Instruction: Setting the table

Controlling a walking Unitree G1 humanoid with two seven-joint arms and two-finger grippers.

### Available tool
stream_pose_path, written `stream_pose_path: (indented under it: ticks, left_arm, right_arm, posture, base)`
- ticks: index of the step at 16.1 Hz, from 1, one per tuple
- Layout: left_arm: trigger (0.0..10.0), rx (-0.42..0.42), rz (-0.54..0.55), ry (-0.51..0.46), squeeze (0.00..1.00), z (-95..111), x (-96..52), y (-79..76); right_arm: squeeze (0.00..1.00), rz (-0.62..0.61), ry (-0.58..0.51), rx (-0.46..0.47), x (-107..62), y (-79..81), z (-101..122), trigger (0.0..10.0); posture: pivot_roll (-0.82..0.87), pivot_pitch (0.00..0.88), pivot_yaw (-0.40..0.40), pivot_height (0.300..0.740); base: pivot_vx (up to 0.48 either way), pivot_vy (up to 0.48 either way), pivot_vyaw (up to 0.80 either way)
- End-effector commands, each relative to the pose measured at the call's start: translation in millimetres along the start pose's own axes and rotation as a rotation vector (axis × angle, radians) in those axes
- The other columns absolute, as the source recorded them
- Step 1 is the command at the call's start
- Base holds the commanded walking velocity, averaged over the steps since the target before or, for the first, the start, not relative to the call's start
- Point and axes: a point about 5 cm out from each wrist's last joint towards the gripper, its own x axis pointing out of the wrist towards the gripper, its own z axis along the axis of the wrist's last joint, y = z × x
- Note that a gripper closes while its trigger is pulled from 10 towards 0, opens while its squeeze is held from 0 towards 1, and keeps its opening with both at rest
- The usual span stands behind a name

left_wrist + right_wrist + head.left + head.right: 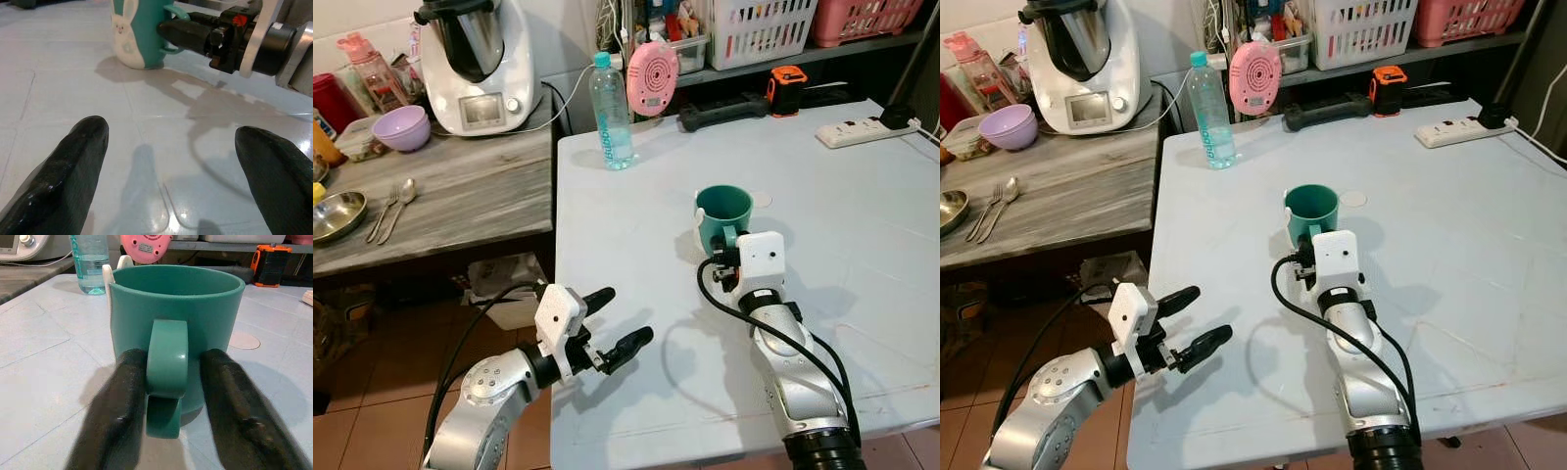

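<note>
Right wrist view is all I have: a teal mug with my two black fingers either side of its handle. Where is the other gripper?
Observer: The left gripper hovers open over the near left edge of the white table, pointing toward the teal ceramic mug.
Operator: Anything on the mug's side I can't see?
Observer: A white rabbit figure decorates the side facing the left gripper.
Operator: Where's the cutlery?
Observer: A metal spoon and metal fork lie on the grey wooden counter left of the table, beside a steel bowl.
</note>
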Motion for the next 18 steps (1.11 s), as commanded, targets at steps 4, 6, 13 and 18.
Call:
stream_pose_path:
  ticks: [4,6,13,18]
  left_arm:
    - [10.0,0.010,0.012,0.024,0.00,-6,-3.8,4.3]
    - [10.0,0.010,0.015,0.020,0.00,-7,-2.6,4.5]
    - [10.0,0.022,0.017,0.010,0.00,-4,1.1,3.7]
    - [10.0,0.024,0.109,-0.036,0.00,6,7.6,10.8]
  right_arm:
    - [0.00,0.010,-0.010,0.008,1.3,5.6,1,0.0]
    - [0.00,0.009,-0.012,0.003,0.7,5.6,1,0.0]
    - [0.00,0.001,-0.012,-0.002,-3.0,2.8,0,0.0]
    - [0.00,0.007,-0.065,-0.021,-13.6,-2.6,13,3.5]
  posture:
    - [-0.15,0.057,0.153,0.740]
    - [-0.16,0.048,0.144,0.740]
    - [-0.17,0.038,0.143,0.740]
    - [-0.17,0.031,0.130,0.740]
  base:
    - [0.000,0.000,0.00]
    - [0.000,0.000,0.00]
    - [0.000,0.000,0.00]
    - [0.000,0.000,0.00]
